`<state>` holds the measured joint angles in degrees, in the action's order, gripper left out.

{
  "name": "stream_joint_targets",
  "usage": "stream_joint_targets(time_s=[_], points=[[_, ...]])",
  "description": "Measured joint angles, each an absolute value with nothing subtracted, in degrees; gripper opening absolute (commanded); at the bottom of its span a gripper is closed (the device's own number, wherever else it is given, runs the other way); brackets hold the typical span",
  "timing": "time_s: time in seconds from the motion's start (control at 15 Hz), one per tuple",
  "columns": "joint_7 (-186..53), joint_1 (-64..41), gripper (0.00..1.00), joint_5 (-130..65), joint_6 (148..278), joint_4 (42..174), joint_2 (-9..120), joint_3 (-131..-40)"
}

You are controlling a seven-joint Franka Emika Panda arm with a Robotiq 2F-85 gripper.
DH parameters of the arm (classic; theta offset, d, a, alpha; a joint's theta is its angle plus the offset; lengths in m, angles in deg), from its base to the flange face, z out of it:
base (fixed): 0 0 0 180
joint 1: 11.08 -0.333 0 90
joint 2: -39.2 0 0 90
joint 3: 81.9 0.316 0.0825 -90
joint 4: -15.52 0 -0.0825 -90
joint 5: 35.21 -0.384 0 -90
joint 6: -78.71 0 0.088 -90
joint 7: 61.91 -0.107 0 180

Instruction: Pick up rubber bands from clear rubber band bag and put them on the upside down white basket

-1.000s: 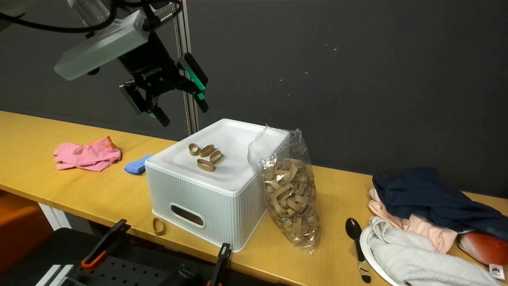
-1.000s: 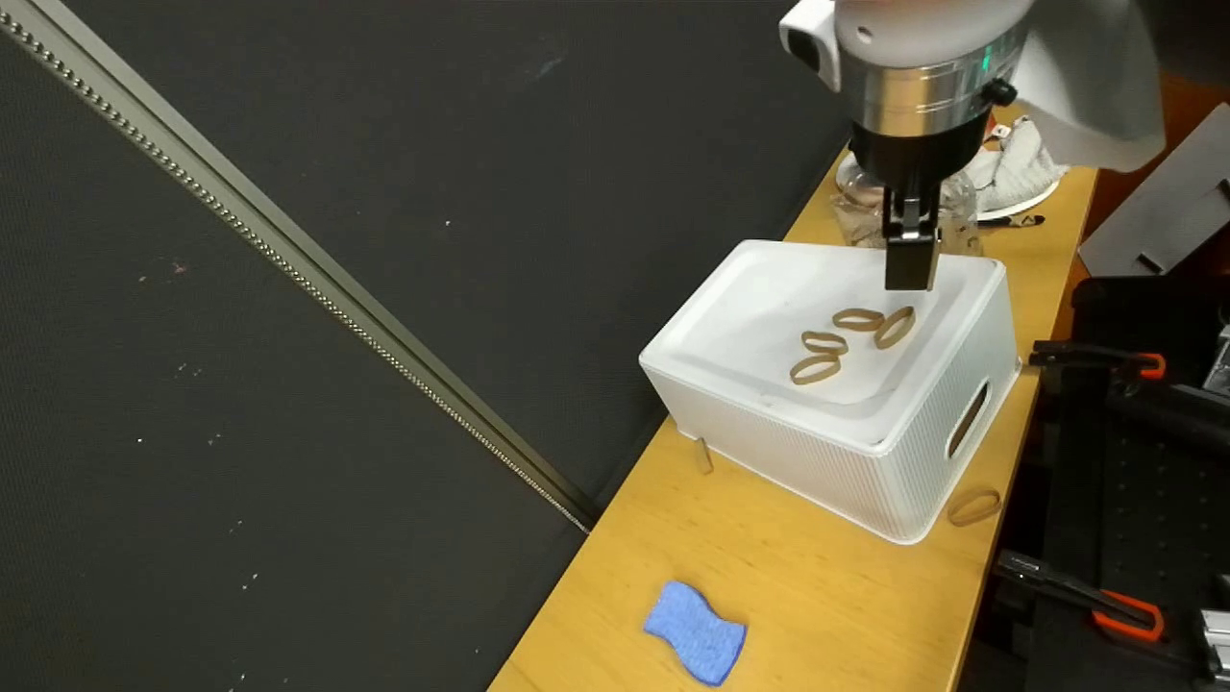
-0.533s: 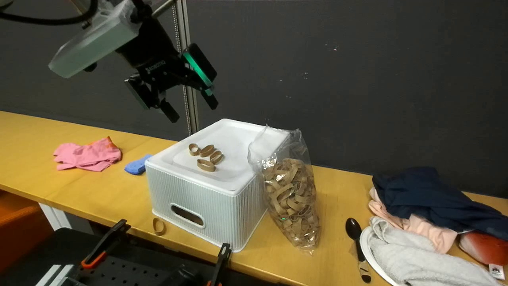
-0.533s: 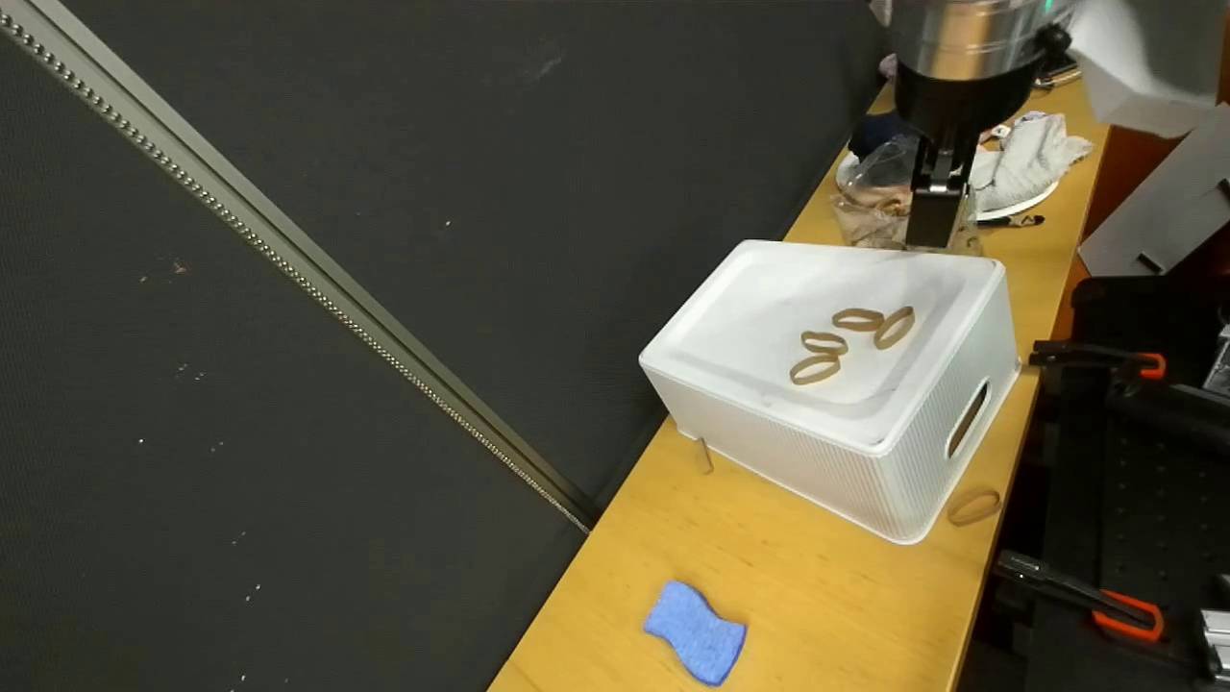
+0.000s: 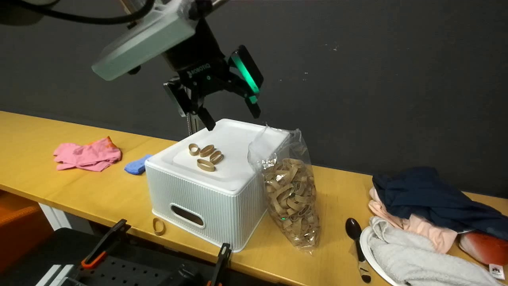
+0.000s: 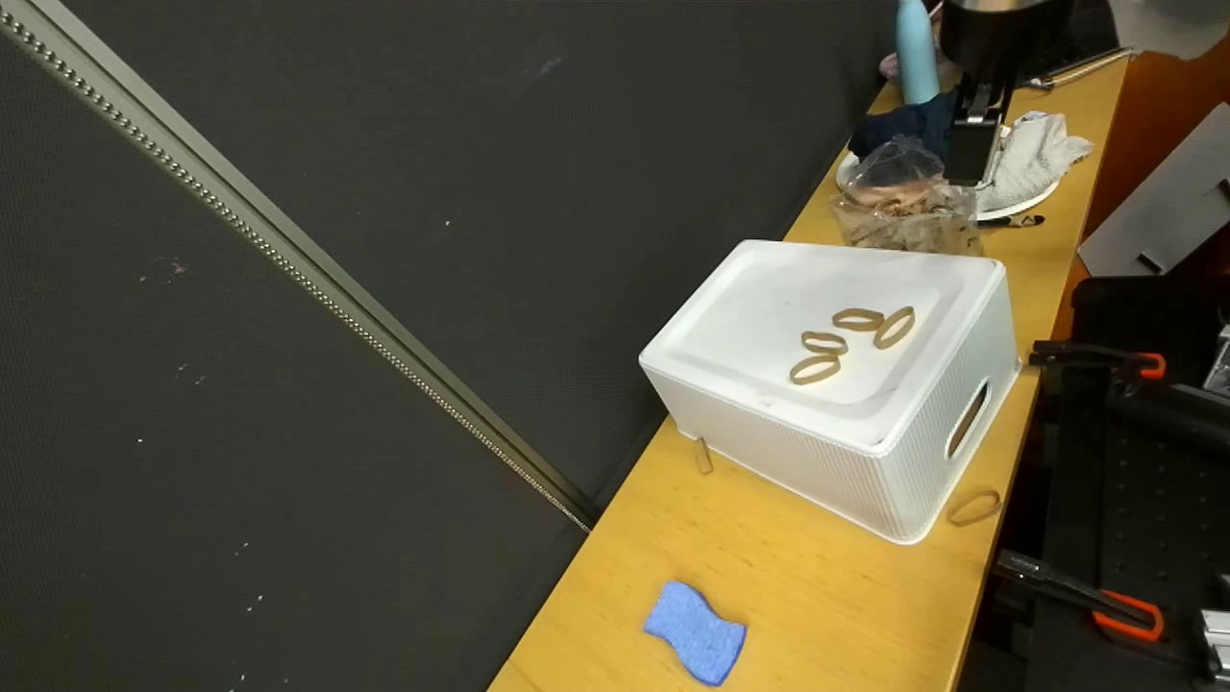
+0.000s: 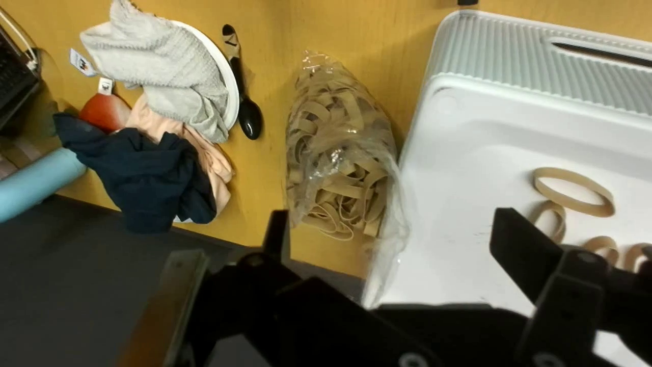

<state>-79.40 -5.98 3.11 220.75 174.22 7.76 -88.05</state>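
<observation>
Rubber bands (image 5: 206,165): I count four atop the upturned white basket (image 5: 216,202), more in the clear bag (image 5: 293,147) alongside; my gripper (image 5: 232,119) hangs overhead, jaws spread.

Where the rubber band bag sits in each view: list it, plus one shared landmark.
In an exterior view: clear rubber band bag just right of centre, beside the upside down white basket.
In an exterior view: bag at upper right, beyond the basket.
Wrist view: bag near centre, left of the basket.
Shared landmark: that basket.
</observation>
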Motion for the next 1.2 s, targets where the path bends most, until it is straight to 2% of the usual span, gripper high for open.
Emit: stream_joint_targets(time_s=[0.07, 0.2, 0.27, 0.47, 0.8, 1.2], points=[[-78.59, -5.76, 0.74, 3.83, 221.4, 174.26, 8.09, -89.44], [-76.97, -5.17, 0.69, 5.12, 223.52, 174.39, 9.19, -91.71], [-75.9, -4.32, 0.62, 5.2, 224.9, 174.43, 9.91, -91.92], [-72.74, -1.05, 0.37, 5.19, 229.31, 174.05, 12.33, -91.1], [-66.93, 0.26, 0.0, 3.44, 232.72, 169.71, 16.4, -90.91], [-59.66, 0.27, 0.0, -2.6, 236.98, 162.71, 26.61, -91.07]])
